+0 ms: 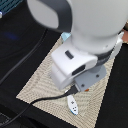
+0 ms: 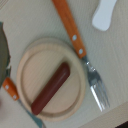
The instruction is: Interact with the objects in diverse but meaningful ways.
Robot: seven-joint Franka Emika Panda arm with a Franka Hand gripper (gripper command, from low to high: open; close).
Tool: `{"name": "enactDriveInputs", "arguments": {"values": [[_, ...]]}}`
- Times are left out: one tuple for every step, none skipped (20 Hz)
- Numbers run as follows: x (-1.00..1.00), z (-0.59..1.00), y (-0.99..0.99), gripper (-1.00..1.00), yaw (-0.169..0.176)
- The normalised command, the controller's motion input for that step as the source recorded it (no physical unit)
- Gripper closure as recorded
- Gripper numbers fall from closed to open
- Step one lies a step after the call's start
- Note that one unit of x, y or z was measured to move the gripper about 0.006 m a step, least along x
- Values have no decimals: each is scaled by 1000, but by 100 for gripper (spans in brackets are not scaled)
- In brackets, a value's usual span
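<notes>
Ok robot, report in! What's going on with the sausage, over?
Jaws not in view. Sausage lying on the round plate, nothing touching it. Fork beside the plate, handle next to its rim.

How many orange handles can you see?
2 in the wrist view: the fork handle beside the plate, and another orange handle at the plate's opposite edge. The arm in the exterior view may hide more.

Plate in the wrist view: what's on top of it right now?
Only the sausage stick lies on the plate. The fork rests beside it. The plate's lower edge is partly covered.
</notes>
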Motion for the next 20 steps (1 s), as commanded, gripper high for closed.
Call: {"name": "enactDriveInputs", "arguments": {"values": [[-466,0,497,-100,-125],[-520,0,480,-100,-116],[-589,0,474,-100,-94],[-620,0,469,-100,-86],[-629,0,486,-100,-83],[-660,0,486,-100,-83],[-669,0,466,-100,-77],[-760,0,489,-100,-68],[-800,0,494,-100,-51],[-829,0,517,-100,-42],[-846,-6,514,-100,-35],[-849,-26,517,-100,-31],[-829,-23,546,-100,-33],[-786,-51,540,-100,-36],[-754,-83,480,-100,-35],[-760,-154,474,-100,-38],[-751,-203,474,-100,-36],[-789,-234,469,-100,-36],[-803,-274,466,-100,-38],[-774,-306,460,-100,-40]]}}
